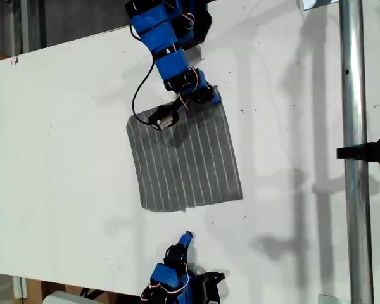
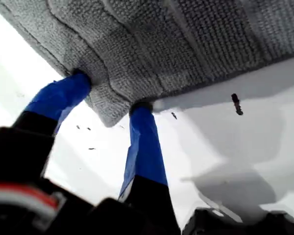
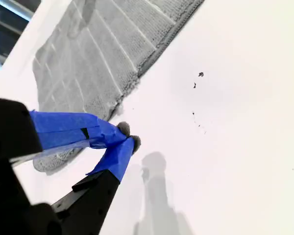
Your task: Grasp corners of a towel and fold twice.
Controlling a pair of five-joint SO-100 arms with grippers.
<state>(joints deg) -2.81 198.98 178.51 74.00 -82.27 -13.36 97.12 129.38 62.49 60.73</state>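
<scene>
White table (image 1: 69, 158) holds the towel (image 1: 187, 161) flat, unfolded (both folds remain); my first gripper (image 2: 110, 95) straddles a corner (image 2: 108, 115) with jaws apart, my second gripper (image 3: 127, 137) closed, empty.

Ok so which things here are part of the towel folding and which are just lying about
Job:
towel
its corner between my first gripper tips
my second gripper, off the cloth

Not the job:
table
metal pole
black clamp on it
</scene>
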